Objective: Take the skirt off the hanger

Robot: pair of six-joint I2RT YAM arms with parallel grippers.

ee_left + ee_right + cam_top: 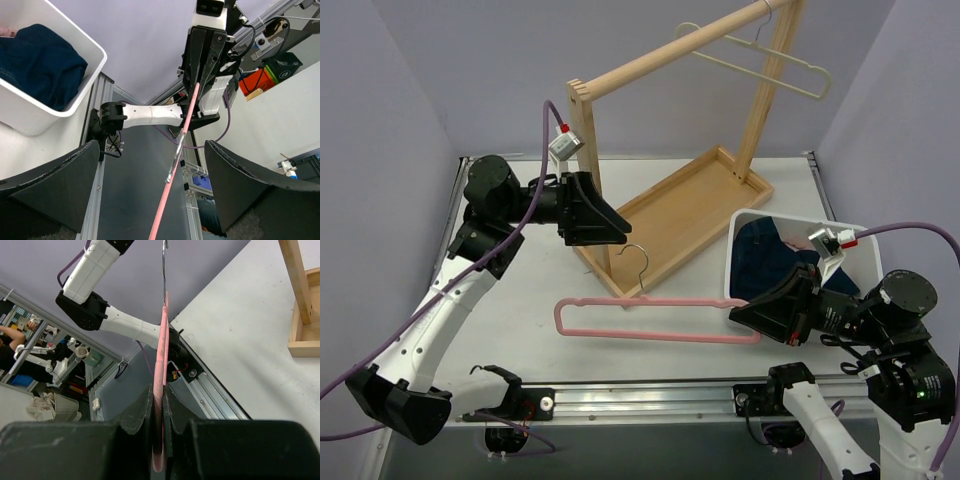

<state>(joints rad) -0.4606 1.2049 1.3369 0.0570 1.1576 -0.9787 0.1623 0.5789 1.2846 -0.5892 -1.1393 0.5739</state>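
clamping pink hanger (670,301), right arm (880,310) raised; left jaws spread

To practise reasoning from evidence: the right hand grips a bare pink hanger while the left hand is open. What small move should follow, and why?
Probably the right hand should bring the pink hanger to the left hand to be gripped. The hanger carries no garment, only that hand pinches its end, and the left hand stands open, gripping nothing.

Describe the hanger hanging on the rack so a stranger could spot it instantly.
Find the wooden rack on the table. The cream hanger hangs from its top rail, near the far right end. It is slim, pale and bare, unlike the pink hanger lower down in front of the rack.
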